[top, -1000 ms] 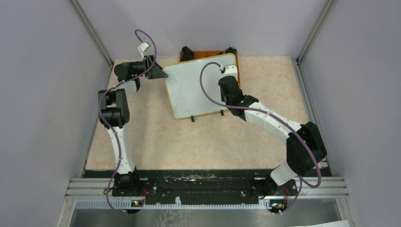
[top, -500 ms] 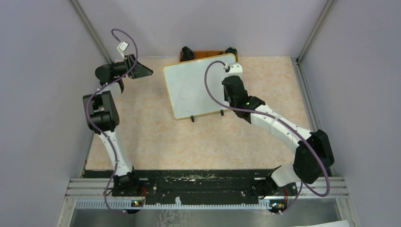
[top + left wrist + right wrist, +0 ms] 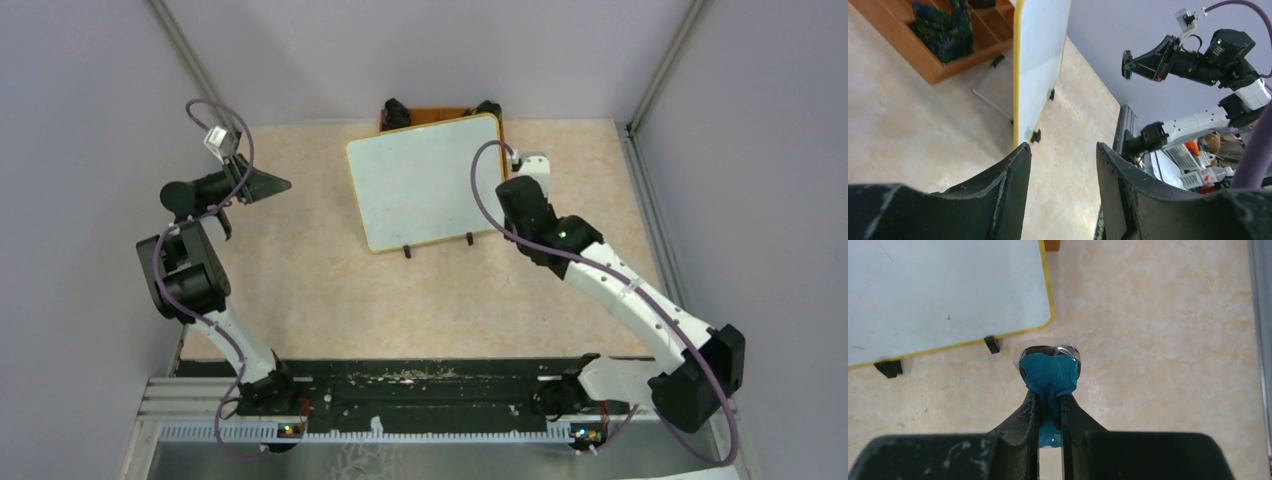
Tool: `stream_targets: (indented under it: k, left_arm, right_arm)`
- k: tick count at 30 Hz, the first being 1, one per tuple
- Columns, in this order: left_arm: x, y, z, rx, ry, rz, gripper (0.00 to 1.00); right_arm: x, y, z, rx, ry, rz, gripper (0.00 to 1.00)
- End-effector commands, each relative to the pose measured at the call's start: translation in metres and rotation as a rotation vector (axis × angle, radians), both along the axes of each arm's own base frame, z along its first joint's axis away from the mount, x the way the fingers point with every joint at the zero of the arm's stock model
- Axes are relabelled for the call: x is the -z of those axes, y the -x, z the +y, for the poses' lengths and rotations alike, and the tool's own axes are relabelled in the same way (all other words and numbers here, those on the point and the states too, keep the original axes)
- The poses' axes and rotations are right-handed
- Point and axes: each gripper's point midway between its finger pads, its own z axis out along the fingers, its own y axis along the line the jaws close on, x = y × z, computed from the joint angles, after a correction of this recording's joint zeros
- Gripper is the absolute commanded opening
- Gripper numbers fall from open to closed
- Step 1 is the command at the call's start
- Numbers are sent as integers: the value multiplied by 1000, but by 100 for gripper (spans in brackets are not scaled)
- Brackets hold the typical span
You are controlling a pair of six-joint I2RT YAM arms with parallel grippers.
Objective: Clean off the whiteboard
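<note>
Your whiteboard [image 3: 420,185] stands propped at the far middle of the table [image 3: 330,290], just before the tray [image 3: 440,112]. Your right gripper [image 3: 1049,399], beside its right edge, pinches a blue pad [image 3: 1049,372]. Your left gripper [image 3: 1063,150] hangs with jaws apart.

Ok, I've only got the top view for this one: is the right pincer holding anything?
Observer: Yes. The right wrist view shows the right pincer shut on a blue pad, over bare table just off the whiteboard corner.
Reviewer: Any writing on the whiteboard?
Observer: None in that view, only faint grey scuffs and a dark speck.
Reviewer: And the left pincer?
Observer: The left wrist view shows the left pincer open and empty, pointing towards the whiteboard's yellow edge.
</note>
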Motion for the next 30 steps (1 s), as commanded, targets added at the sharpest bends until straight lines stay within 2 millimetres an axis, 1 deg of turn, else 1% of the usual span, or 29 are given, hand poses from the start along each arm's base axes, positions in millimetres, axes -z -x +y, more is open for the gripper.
stream_targets:
  k: [1,4,7,9,13,15,17,20,21,23,26,30]
  left_arm:
    - [40,59,0,144,-262,-125,57]
    - [55,81,-9,150,-235,-88,57]
    - [69,105,-22,165,-210,-58,57]
    - [72,120,-29,168,-203,-54,57]
    - [74,147,-42,170,-202,-55,57]
    - [71,159,-47,169,-214,-77,57]
    - [67,167,-51,167,-228,-100,57]
    - [63,175,-54,162,-238,-112,57]
    - [62,177,-54,159,-239,-111,57]
    - [61,176,-52,147,-241,-111,57]
    - [62,172,-45,124,-238,-101,57]
    - [68,169,-41,111,-226,-83,57]
  right_arm:
    - [10,41,-4,-39,-94,96,0]
    - [28,61,7,-123,-156,164,0]
    - [50,79,21,-207,-205,249,0]
    - [66,89,28,-243,-215,300,0]
    - [87,103,40,-279,-204,347,0]
    - [95,108,51,-298,-203,358,0]
    - [108,112,61,-317,-191,384,0]
    - [127,111,75,-327,-186,414,0]
    - [136,111,80,-336,-184,436,0]
    - [147,110,90,-351,-183,459,0]
    - [163,107,100,-356,-151,487,10]
    - [180,105,113,-371,-111,524,18]
